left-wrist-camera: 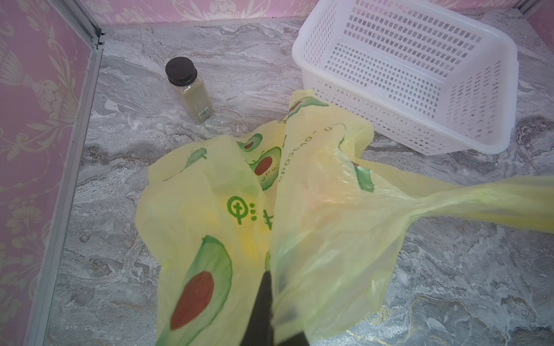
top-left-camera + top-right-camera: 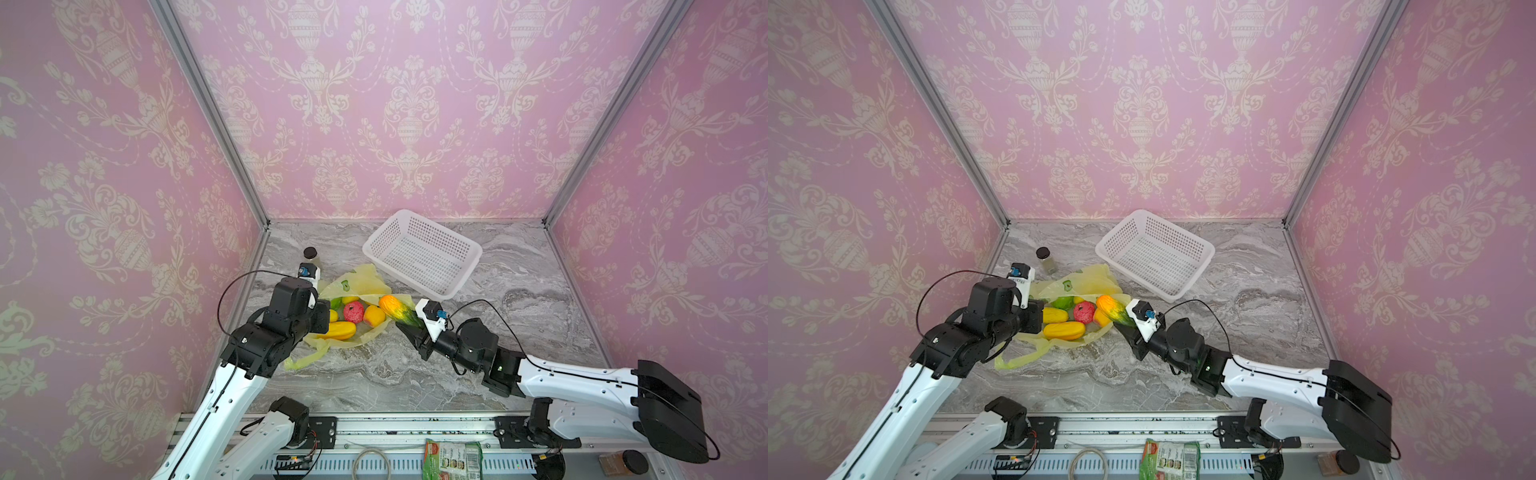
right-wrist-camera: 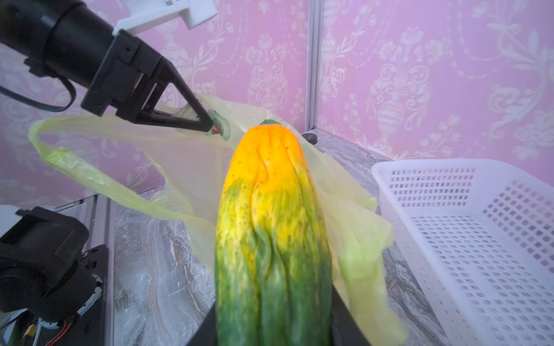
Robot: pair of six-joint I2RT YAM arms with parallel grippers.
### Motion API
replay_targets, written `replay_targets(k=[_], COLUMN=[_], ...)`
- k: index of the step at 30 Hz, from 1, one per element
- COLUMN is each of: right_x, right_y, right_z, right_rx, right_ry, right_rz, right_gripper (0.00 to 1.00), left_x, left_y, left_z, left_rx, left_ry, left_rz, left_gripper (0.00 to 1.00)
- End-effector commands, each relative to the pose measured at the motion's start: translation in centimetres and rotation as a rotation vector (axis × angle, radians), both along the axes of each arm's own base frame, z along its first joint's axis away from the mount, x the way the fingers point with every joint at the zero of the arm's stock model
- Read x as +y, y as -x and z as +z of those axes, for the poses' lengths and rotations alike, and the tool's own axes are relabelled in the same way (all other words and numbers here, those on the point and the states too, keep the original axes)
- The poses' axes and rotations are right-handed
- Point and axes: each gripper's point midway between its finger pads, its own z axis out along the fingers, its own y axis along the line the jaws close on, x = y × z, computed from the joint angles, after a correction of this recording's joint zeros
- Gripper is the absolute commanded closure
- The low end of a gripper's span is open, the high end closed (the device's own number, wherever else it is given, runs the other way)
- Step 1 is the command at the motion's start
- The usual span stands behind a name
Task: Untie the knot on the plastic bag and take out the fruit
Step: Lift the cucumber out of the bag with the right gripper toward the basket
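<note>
Around the plastic bag [image 2: 361,280], you have one white basket [image 2: 419,257] at 1 o'clock, its near wall just beside the bag's far flap. One dark-capped bottle [image 2: 1045,259] stands upright at 11 o'clock, near the bag but apart from it. Off the marble table [image 2: 519,291], on the front rail at 6 o'clock, lie one green packet [image 2: 453,459] and one brown jar [image 2: 623,462].

Your left arm's wrist sits over the bag's 9 o'clock side. In a top view it covers part of one yellow piece and part of the bottle.

Seven pieces of fruit [image 2: 353,311] show in both top views, all but the last on the bag, which lies open:
- two yellow oblongs [image 2: 1064,330]
- one pink bumpy ball [image 2: 1084,311]
- one orange-yellow round [image 2: 1101,318]
- one green pepper [image 2: 1063,302]
- one small yellow piece [image 2: 1079,299]
- one green-orange piece [image 3: 269,239]

Your left gripper [image 3: 208,124] has its fingers together, pinched on the bag's film at the 9 o'clock edge and holding that flap raised. One handle loop [image 2: 305,357] sticks out loose in the air toward 7 o'clock.

Your right gripper [image 2: 405,322] reaches in from 4 o'clock. Its fingers are clamped on the green end of the green-orange piece, one on each side. The orange end points toward 10 o'clock, over the bag's 3 o'clock edge. You cannot tell whether that piece is clear of the bag beneath it.
</note>
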Motion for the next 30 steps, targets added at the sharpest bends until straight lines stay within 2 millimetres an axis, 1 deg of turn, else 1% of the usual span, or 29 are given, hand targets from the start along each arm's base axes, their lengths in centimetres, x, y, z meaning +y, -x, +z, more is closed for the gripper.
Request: replay_targets(k=[1, 5, 8, 9, 11, 14, 17, 20, 21, 26, 30], right_x=[-3.9, -7.4, -10.5, -11.5, -13.1, -14.8, -15.7, -15.7, -15.7, -15.9, -16.1], right_y=[-2.4, -4.6, -6.9, -7.8, -9.6, -12.6, -15.2, -17.5, -18.0, -19.3, -20.0], right_z=[0.5, 1.8, 1.7, 1.2, -0.1, -2.4, -4.1, -5.9, -6.8, -10.1, -12.9], right_rx=[0.002, 0.030, 0.095, 0.131, 0.211, 0.314, 0.405, 0.497, 0.527, 0.606, 0.695], right_ry=[-0.028, -0.064, -0.063, -0.063, -0.068, -0.071, -0.044, -0.015, 0.000, 0.037, 0.074], right_rz=[-0.218, -0.385, -0.535, -0.584, -0.645, -0.707, -0.772, -0.807, -0.827, -0.871, -0.882], right_gripper=[0.90, 0.92, 0.93, 0.93, 0.94, 0.95, 0.95, 0.99, 1.00, 1.00, 1.00], left_x=[0.5, 0.6, 1.0, 1.1, 1.4, 1.3, 1.6, 1.4, 1.3, 1.1, 1.4], left_y=[0.3, 0.0, -0.3, -0.4, -0.4, 0.2, 0.6, 0.5, 0.4, 0.5, 0.6], left_z=[-0.2, -0.5, -0.7, -0.9, -1.0, 0.0, 0.7, 0.6, 0.4, 0.4, 0.6], left_rx=[0.004, 0.026, 0.042, 0.052, 0.052, 0.008, -0.030, -0.023, -0.016, -0.017, -0.025], left_ry=[-0.003, 0.003, 0.012, 0.015, 0.009, 0.031, 0.034, 0.037, 0.039, 0.043, 0.035], left_rz=[0.018, 0.021, 0.039, 0.048, 0.061, 0.049, 0.061, 0.054, 0.048, 0.038, 0.050], left_gripper=[1.00, 1.00, 1.00, 1.00, 1.00, 1.00, 1.00, 1.00, 1.00, 1.00, 1.00])
